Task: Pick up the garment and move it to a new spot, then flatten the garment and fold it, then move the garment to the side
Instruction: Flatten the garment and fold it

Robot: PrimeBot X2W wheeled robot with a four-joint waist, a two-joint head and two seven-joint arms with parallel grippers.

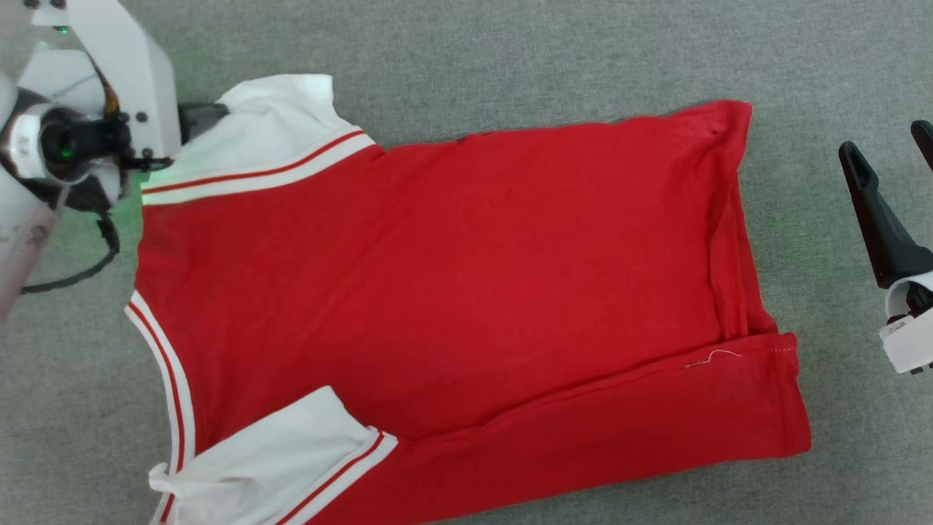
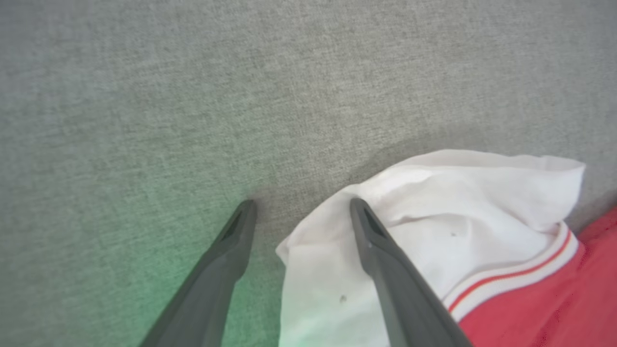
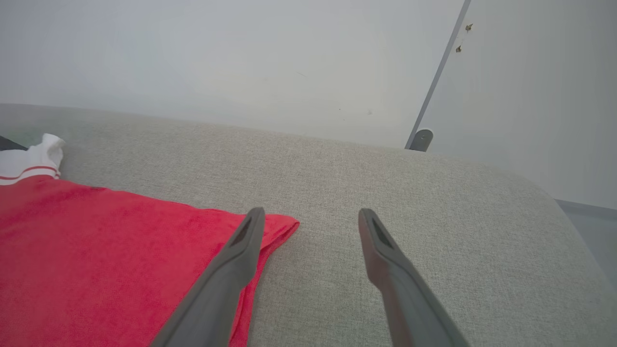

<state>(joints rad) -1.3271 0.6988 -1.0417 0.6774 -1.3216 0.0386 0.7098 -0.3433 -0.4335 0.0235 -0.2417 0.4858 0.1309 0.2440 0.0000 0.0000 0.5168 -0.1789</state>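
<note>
Left gripper (image 2: 300, 205) is at the upper white sleeve (image 1: 270, 131), fingers spread wide, one over the sleeve, one on the bare grey surface (image 1: 510, 58), gripping nothing. One red shirt (image 1: 452, 277) lies mostly flat across the middle, with two white sleeves. The lower sleeve (image 1: 270, 459) is cut off at the head view's bottom edge. Right gripper (image 3: 308, 214) is wide too and empty, by the hem corner (image 3: 284, 224).

The worktop (image 3: 385, 193) before me is covered in grey woven fabric, with one rounded corner. Behind it stands a pale wall (image 3: 217, 58), crossed by a slanting grey strip (image 3: 437, 72).
</note>
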